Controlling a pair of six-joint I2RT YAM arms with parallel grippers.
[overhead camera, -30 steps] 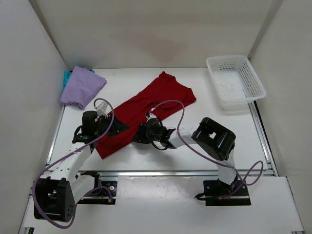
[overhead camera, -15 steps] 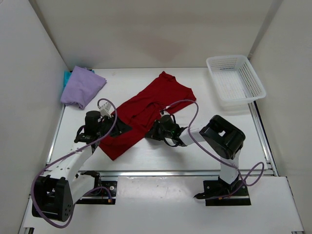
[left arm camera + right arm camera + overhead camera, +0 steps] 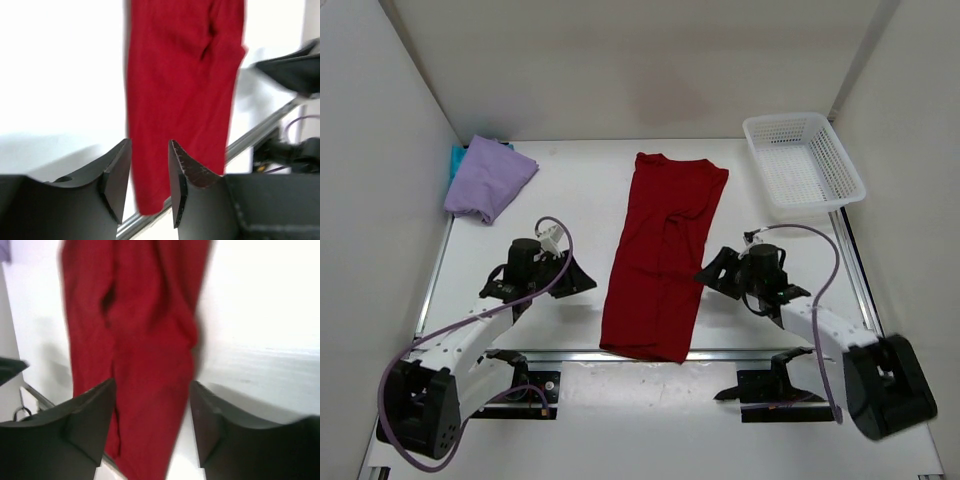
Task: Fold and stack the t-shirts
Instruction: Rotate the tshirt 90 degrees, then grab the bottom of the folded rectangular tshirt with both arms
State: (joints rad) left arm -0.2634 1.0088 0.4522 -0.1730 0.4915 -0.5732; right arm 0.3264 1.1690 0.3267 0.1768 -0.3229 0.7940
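Once released, red shirt [image 3: 663,255] straightened; left end effector [image 3: 149,150] narrow, right end effector [image 3: 152,390] wide.

Left arm [image 3: 470,335]: base at near left, links stretched low, reaching far and to the right, wrist roughly level. Left gripper [image 3: 575,276] [image 3: 149,150] points right toward the centre. Wrist view shows its jaws a narrow gap apart, clamping nothing.

Right arm [image 3: 825,325]: base at near right, stretched low, reaching far and to the left. Right gripper [image 3: 712,276] [image 3: 151,390] points left, facing the left gripper and well apart from it. Jaws spread wide, holding nothing.
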